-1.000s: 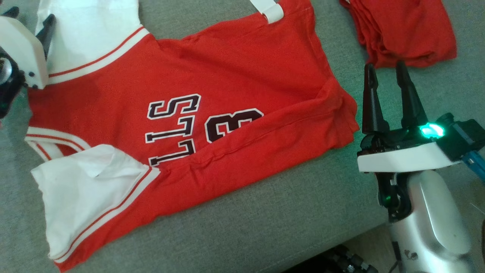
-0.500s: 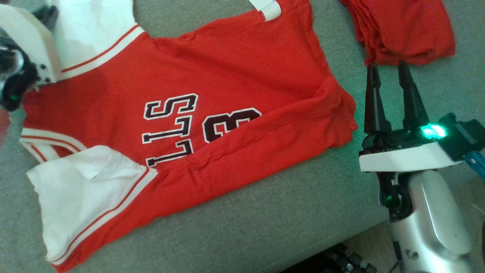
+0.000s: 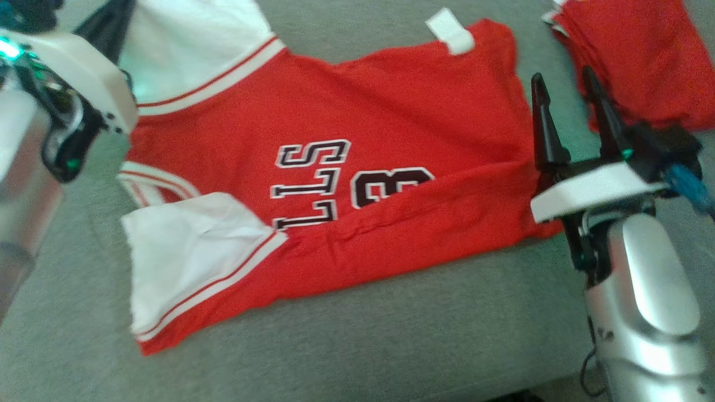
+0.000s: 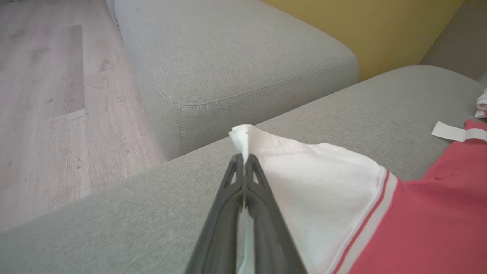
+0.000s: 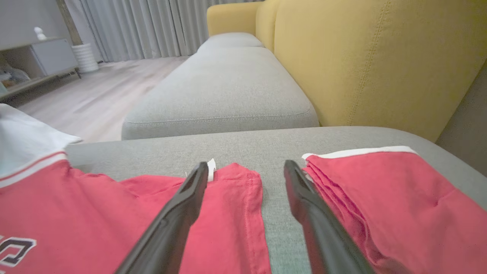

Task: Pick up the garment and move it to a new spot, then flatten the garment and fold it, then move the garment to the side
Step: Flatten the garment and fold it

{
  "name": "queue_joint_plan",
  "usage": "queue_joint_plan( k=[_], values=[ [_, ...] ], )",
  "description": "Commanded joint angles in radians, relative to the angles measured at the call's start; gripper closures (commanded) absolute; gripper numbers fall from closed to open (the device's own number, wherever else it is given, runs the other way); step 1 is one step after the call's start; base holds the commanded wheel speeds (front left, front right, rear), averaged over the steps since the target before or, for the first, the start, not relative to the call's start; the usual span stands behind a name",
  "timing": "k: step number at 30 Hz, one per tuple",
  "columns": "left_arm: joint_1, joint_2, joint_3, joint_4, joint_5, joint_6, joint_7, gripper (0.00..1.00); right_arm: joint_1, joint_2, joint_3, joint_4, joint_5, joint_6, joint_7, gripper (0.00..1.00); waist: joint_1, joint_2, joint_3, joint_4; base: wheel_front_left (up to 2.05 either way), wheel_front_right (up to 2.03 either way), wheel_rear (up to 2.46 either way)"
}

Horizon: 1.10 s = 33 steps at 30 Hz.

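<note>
Left wrist view first: the left pincer [image 4: 243, 159] is clamped tight on the corner of the jersey's [image 4: 437, 213] white sleeve [image 4: 319, 179], with the cloth pinched into a little peak just past the tips. That reads as a grip for drawing the sleeve out flat or folding it over, so I'd call this the flatten-and-fold stage. The jersey lies spread on the grey sofa seat [image 4: 95, 228], lettering up, and in the head view its near edge looks doubled over across the number.

Over to the right pincer [image 5: 245, 167]: jaws wide apart, nothing in them, poised just above the jersey's hem end. It's probably lined up to take that end so both arms can tension the cloth together.

Watch that side, though. A folded red pile [image 5: 380, 182] sits just beside the hem with one finger close to it, so a careless close could catch the wrong cloth. A white tag [image 3: 449, 32] sticks out at the hem's far corner. Beyond that come another grey cushion [image 5: 224, 95], the yellow backrest [image 5: 361, 57] and the wooden floor [image 5: 114, 83].
</note>
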Motion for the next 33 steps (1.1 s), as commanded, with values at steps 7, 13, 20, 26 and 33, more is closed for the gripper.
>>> queue_joint_plan(
  k=[7,13,20,26,33],
  values=[
    [0.039,0.008,0.009,-0.064,0.018,0.002,-0.098,1.00,-0.136,-0.026,-0.031,0.100,-0.102,-0.001,0.242,0.00,0.0001,0.0000,-0.084,0.173,0.00,0.00,0.00],
    [0.064,-0.032,-0.017,-0.101,0.041,0.019,-0.135,1.00,-0.269,-0.105,-0.080,0.315,-0.180,-0.001,0.359,0.00,0.0001,0.0000,-0.083,0.249,0.00,0.00,0.00],
    [0.069,-0.065,-0.033,-0.130,0.037,0.019,-0.139,1.00,-0.376,-0.139,-0.107,0.511,-0.243,-0.001,0.398,0.00,0.0001,0.0000,-0.071,0.290,0.00,0.00,0.00],
    [0.055,-0.084,-0.050,-0.138,0.040,0.015,-0.135,1.00,-0.458,-0.172,-0.054,0.641,-0.271,-0.001,0.403,0.00,0.0001,0.0000,-0.048,0.307,0.00,0.00,0.00],
    [0.046,-0.088,-0.057,-0.122,0.035,0.011,-0.136,1.00,-0.514,-0.180,0.038,0.772,-0.229,-0.001,0.430,1.00,0.0001,0.0000,-0.037,0.308,0.00,0.00,0.00]
  ],
)
